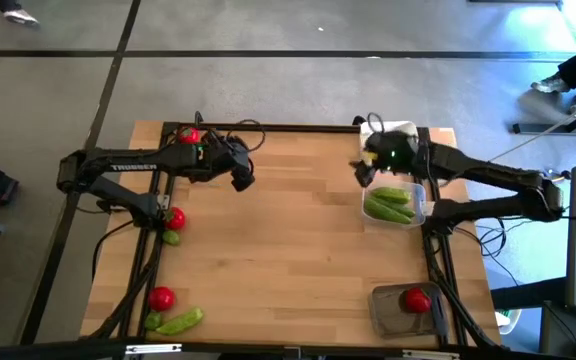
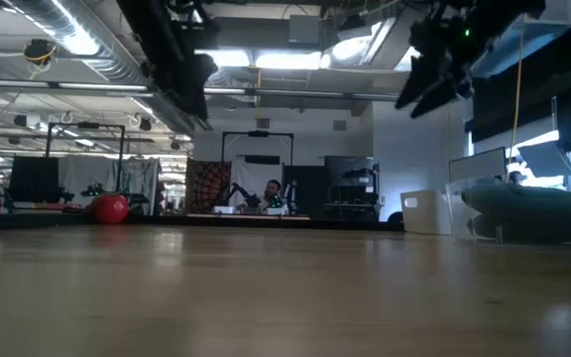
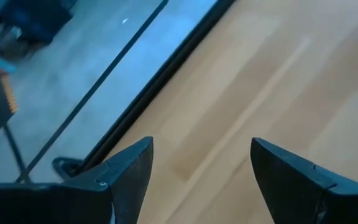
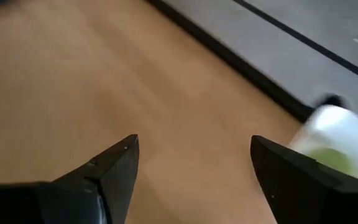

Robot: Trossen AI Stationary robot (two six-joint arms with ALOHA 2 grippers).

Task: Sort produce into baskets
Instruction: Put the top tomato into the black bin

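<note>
My left gripper (image 1: pixel 243 182) (image 3: pixel 201 143) hangs open above bare wood at the table's far left-middle, nothing between its fingers. My right gripper (image 1: pixel 360 175) (image 4: pixel 194 140) is open too, raised beside the clear basket (image 1: pixel 420 205), which holds green pods (image 1: pixel 388 203). The white basket (image 1: pixel 376 128) (image 4: pixel 334 140) stands at the far right, partly under the right arm, with a green lime-like piece (image 4: pixel 327 158) inside. A red tomato (image 1: pixel 417 299) lies in the dark grey basket (image 1: pixel 386 312) at the near right. Loose on the left lie tomatoes (image 1: pixel 175 217) (image 1: pixel 161 297) (image 1: pixel 189 135), limes (image 1: pixel 172 238) and a green pod (image 1: pixel 180 321).
The middle of the wooden table (image 1: pixel 298 250) is bare wood between the two arms. A black frame rail (image 3: pixel 160 81) runs along the table's far edge. In the low view both grippers (image 2: pixel 191 79) (image 2: pixel 434 84) hang well above the tabletop.
</note>
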